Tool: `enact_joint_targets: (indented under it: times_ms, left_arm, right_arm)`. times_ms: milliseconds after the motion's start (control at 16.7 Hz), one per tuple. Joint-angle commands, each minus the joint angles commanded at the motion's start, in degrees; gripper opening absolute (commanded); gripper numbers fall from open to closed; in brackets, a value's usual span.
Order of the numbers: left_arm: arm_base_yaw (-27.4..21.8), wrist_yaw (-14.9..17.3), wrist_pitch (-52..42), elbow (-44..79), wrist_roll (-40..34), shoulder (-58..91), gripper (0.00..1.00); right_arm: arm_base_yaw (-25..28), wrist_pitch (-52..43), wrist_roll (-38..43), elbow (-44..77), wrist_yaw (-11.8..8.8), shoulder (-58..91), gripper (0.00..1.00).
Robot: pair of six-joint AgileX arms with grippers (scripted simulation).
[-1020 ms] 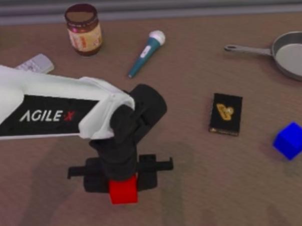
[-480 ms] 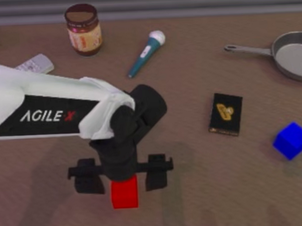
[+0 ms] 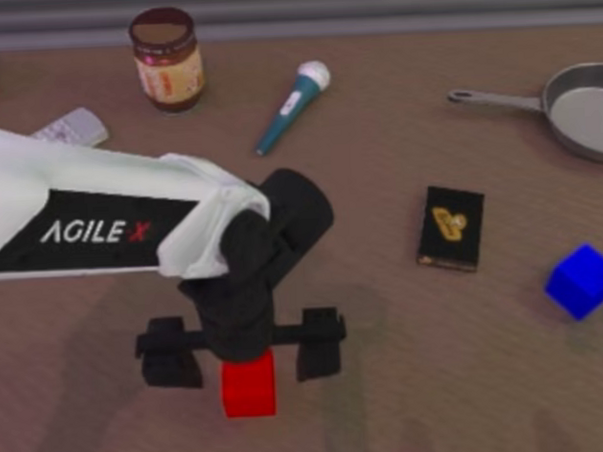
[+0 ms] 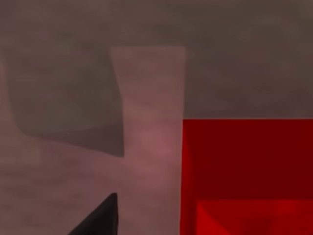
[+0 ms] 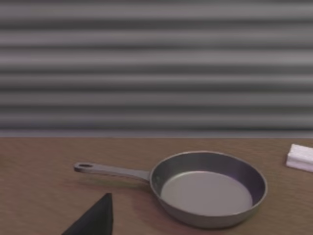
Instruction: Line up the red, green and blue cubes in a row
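The left gripper [image 3: 244, 349] is seen low over the front of the bench [image 3: 409, 401], left of centre, and its fingers [image 3: 319, 343] are spread wide apart. The red cube [image 3: 248, 383] is released: it is seen resting on the bench between the two fingers, with a clear gap on each side. In the left wrist view the red cube [image 4: 247, 176] fills one corner, close up, with bare bench beside it and a dark fingertip [image 4: 98, 218] at the edge.

The blue cube [image 3: 583, 281] is found well apart, near the bench's right edge, just right of a flat black box with a gold emblem [image 3: 451, 227]. A green cube cannot be made out in any view.

Along the back of the bench a jar with a brown lid [image 3: 166, 58] is seen at the left, a white remote control [image 3: 70, 128] below it, partly covered by the arm, and a teal microphone with a white head [image 3: 293, 107] toward the middle. A grey frying pan [image 3: 577, 109] is placed at the back right, its handle pointed toward the centre.

The right arm is not seen from above; its wrist view is taken up by the frying pan [image 5: 208, 188] and a ribbed wall [image 5: 156, 63]. Whether its gripper is parted or closed cannot be told.
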Motion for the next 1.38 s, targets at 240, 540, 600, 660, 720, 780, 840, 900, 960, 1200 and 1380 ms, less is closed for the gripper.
enact_joint_targets:
  times_ms: [240, 540, 600, 660, 720, 780, 840, 900, 960, 1200, 1380]
  left_arm:
    - [0.32, -0.34, -6.34, 3.52, -0.32, -2.66, 1.00]
    - [0.86, -0.02, -15.05, 8.04, -0.41, -6.91, 1.00]
    - [0.88, -0.02, -15.17, 8.12, -0.40, -7.02, 1.00]
    - [0.88, -0.02, -15.17, 8.12, -0.40, -7.02, 1.00]
    - [0.88, -0.02, -15.17, 8.12, -0.40, -7.02, 1.00]
    - [0.58, -0.03, -15.02, 7.98, -0.40, -6.80, 1.00]
    - [0.59, -0.03, -15.03, 8.01, -0.36, -6.78, 1.00]
    - [0.74, -0.05, -15.18, 8.45, 0.26, -6.45, 1.00]
    - [1.06, -0.07, -15.47, 9.32, 1.47, -5.81, 1.00]
    - [4.10, -0.10, -17.79, 16.08, 12.20, -0.79, 1.00]
    - [8.03, -0.01, -20.35, 23.08, 25.24, 4.55, 1.00]
  right_arm:
    - [0.00, 0.00, 0.00, 0.00, 0.00, 0.00, 1.00]
    - [0.00, 0.00, 0.00, 0.00, 0.00, 0.00, 1.00]
    - [0.00, 0.00, 0.00, 0.00, 0.00, 0.00, 1.00]
    - [0.00, 0.00, 0.00, 0.00, 0.00, 0.00, 1.00]
    - [0.00, 0.00, 0.00, 0.00, 0.00, 0.00, 1.00]
    - [0.00, 0.00, 0.00, 0.00, 0.00, 0.00, 1.00]
    - [0.00, 0.00, 0.00, 0.00, 0.00, 0.00, 1.00]
    - [0.00, 0.00, 0.00, 0.00, 0.00, 0.00, 1.00]
    - [0.00, 0.00, 0.00, 0.00, 0.00, 0.00, 1.00]
    - [0.00, 0.00, 0.00, 0.00, 0.00, 0.00, 1.00]
    - [0.00, 0.00, 0.00, 0.00, 0.00, 0.00, 1.00]
